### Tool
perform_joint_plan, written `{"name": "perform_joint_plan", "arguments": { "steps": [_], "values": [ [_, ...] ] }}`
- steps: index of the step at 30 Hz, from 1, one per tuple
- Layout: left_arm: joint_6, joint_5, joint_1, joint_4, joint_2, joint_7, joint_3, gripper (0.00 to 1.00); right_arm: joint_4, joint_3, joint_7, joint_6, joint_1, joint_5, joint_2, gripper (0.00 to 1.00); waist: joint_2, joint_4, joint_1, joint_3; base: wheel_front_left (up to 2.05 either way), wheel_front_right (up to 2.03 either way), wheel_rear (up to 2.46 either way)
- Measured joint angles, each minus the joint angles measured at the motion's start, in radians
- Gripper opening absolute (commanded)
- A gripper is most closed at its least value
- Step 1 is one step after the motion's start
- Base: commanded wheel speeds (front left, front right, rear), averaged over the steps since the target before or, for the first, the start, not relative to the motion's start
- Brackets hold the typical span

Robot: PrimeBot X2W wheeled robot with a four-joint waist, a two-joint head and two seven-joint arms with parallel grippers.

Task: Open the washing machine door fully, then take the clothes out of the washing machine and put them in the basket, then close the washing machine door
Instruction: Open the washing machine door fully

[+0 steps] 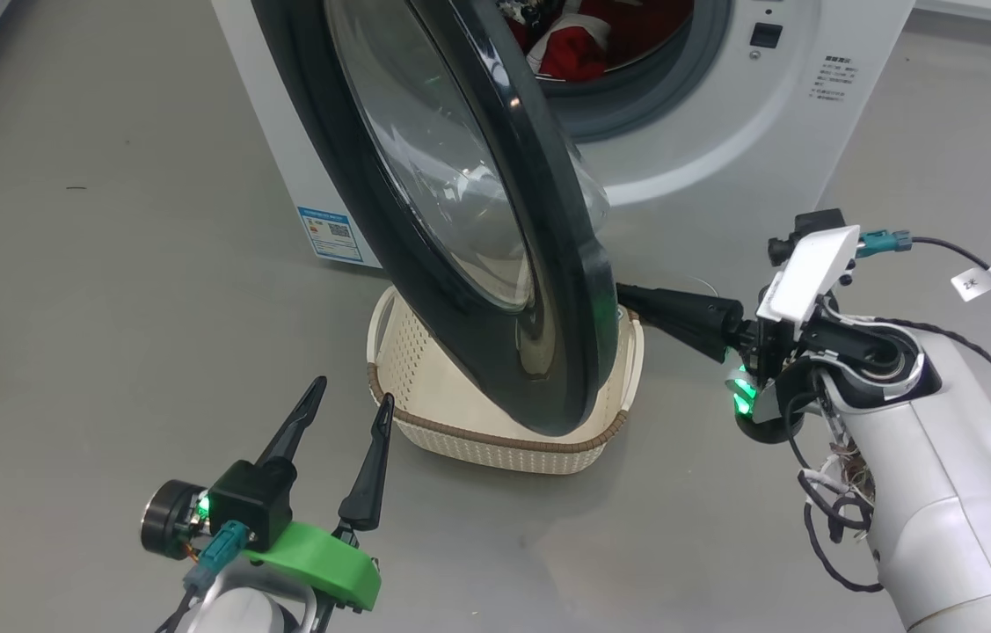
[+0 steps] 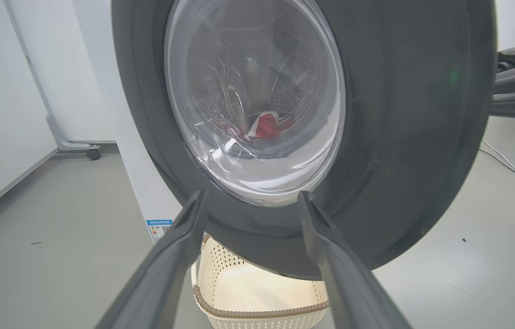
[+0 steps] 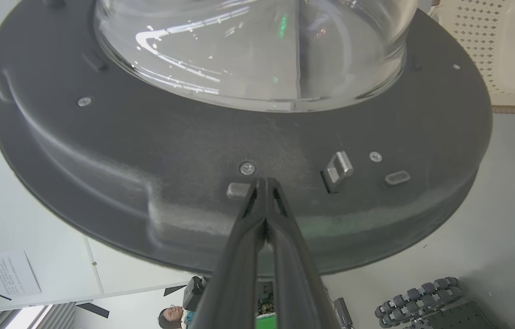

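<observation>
R tool (image 3: 264,183), shut, at door (image 3: 147,137) inner face; grey floor (image 1: 108,264), white walls (image 2: 1,91)

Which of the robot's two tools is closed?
The right tool: its fingers are pressed together, tips at the inner side of the washing machine door. The left tool has its fingers wide apart.

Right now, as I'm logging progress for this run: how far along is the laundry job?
Done: the washing machine door is swung partly open, not fully. In hand: the right gripper, fingers shut, sets its tips against the door's inner face, apparently to push it wider; the left gripper hangs open near the basket. Left: the red clothes lie inside the washing machine, the basket looks empty, and the door needs closing afterwards.
</observation>
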Motion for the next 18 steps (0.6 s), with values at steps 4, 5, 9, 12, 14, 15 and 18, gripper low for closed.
{"name": "perform_joint_plan", "arguments": {
  "steps": [4,5,9,12,14,15,18],
  "values": [
    [0.009,0.000,0.011,0.005,0.001,0.000,0.000,1.00,-0.023,0.031,-0.003,0.000,0.035,0.005,0.008,0.00,0.0000,0.023,0.0000,-0.012,0.00,0.00,0.00],
    [0.009,0.000,0.012,0.006,0.001,0.000,0.000,1.00,-0.028,0.039,-0.003,0.000,0.046,0.009,0.010,0.00,0.0000,0.029,0.0000,-0.015,0.00,0.00,0.00],
    [0.009,0.000,0.014,0.007,0.002,0.000,-0.003,1.00,-0.057,0.075,-0.008,0.000,0.080,0.053,0.008,0.00,0.0000,0.054,0.0000,-0.024,0.00,0.00,0.00],
    [0.009,0.000,0.016,0.008,0.002,0.000,-0.006,1.00,-0.081,0.107,-0.016,0.000,0.099,0.075,0.007,0.00,0.0000,0.074,0.0000,-0.030,0.00,0.00,0.00],
    [0.013,0.000,0.018,0.009,0.002,0.000,-0.006,1.00,-0.096,0.131,-0.023,0.000,0.111,0.093,0.008,0.00,0.0000,0.088,0.0000,-0.033,0.00,0.00,0.00],
    [0.016,0.000,0.020,0.010,0.002,0.000,-0.005,1.00,-0.102,0.142,-0.025,0.000,0.117,0.102,0.008,0.00,0.0000,0.095,0.0000,-0.035,0.00,0.00,0.00],
    [0.017,-0.001,0.024,0.013,0.002,0.000,-0.005,1.00,-0.123,0.174,-0.036,0.000,0.132,0.117,0.008,0.00,0.0000,0.116,0.0000,-0.040,0.00,0.00,0.00]
  ]
}}
